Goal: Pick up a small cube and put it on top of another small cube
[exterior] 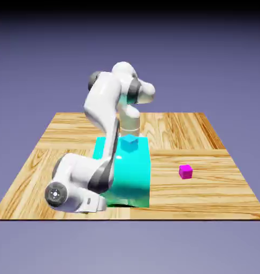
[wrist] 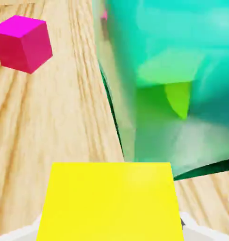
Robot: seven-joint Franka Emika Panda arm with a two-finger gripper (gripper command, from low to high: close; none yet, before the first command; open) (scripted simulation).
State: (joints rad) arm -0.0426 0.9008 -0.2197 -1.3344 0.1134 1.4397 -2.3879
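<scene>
hand view: closest of all, the yellow cube (wrist: 111, 200) fills the bottom middle, and the gripper (wrist: 111, 228) is pinching it, its fingertips hidden behind the cube. past it, on the right, the big cyan block (wrist: 182, 42) takes up much of the picture, its side glossy, with green and yellow-green patches on it. farther off at upper left, apart from the block, a pinkish cube (wrist: 23, 44) sits on the wooden table (wrist: 64, 117), its top magenta and its sides redder. i can't tell if it is the one seen from outside.

in the exterior view, the arm (exterior: 81, 176) is nearest, bent down at the left in front of the block and covering part of it; the yellow cube is out of sight here. the block stands behind the arm. to the exterior view's right of the block, well apart from it, the purplish-magenta cube (exterior: 185, 172) rests on the wood. farther back, the small blue cube (exterior: 129, 142) shows at the block's upper edge; whether it touches the block i can't tell. the arm's white base (exterior: 130, 120) stands beyond.
</scene>
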